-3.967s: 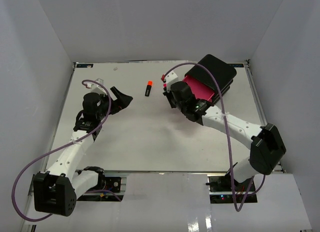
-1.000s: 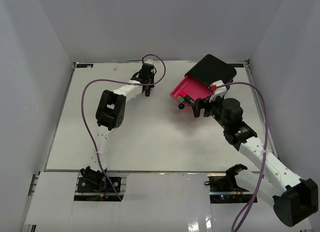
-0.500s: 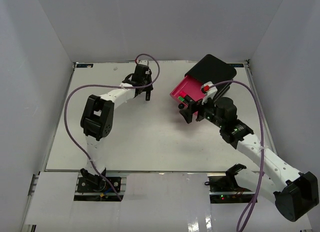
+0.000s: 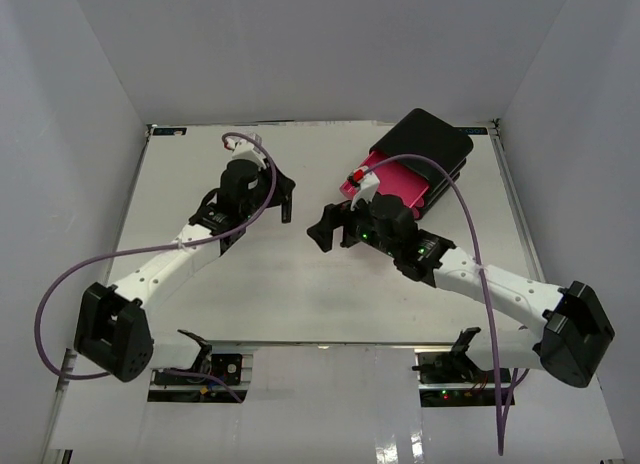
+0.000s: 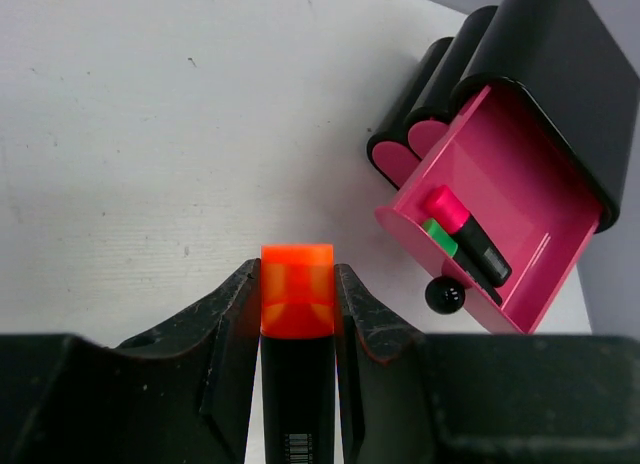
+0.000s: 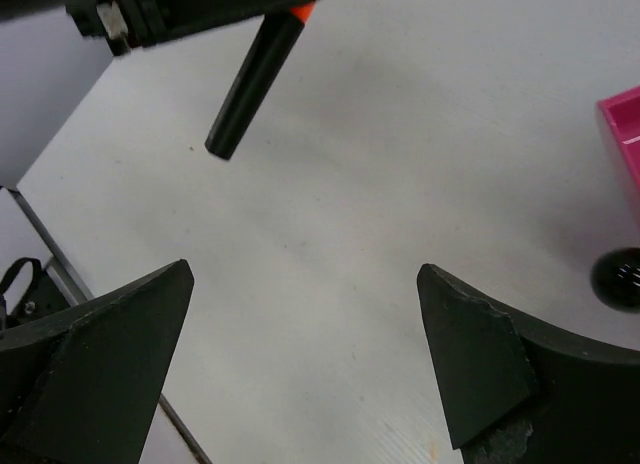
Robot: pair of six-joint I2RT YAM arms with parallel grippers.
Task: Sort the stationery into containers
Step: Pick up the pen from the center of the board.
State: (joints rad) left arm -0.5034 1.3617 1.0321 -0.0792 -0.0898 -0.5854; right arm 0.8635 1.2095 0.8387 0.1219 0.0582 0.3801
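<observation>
A black highlighter with an orange cap (image 5: 297, 302) is pinched between the fingers of my left gripper (image 5: 297, 319), held above the table left of the containers. The containers are a black box (image 4: 432, 139) with three pink drawers. Its top drawer (image 5: 520, 219) is pulled open and holds a pink-capped highlighter (image 5: 446, 208) and a green-capped one (image 5: 440, 234); the other two drawers (image 5: 398, 160) are shut. My right gripper (image 6: 300, 324) stands wide open over bare table with nothing between its fingers. Its view shows the held highlighter (image 6: 252, 82) hanging ahead of it.
The open drawer's black knob (image 5: 445, 296) sticks out toward the table's middle, close to the right gripper (image 4: 330, 224). White walls enclose the table (image 4: 200, 304) on three sides. Purple cables loop over both arms.
The left arm has drawn back from the far table toward the middle, carrying the orange-capped highlighter. The right gripper has swung left, away from the open drawer, and opened wide.
</observation>
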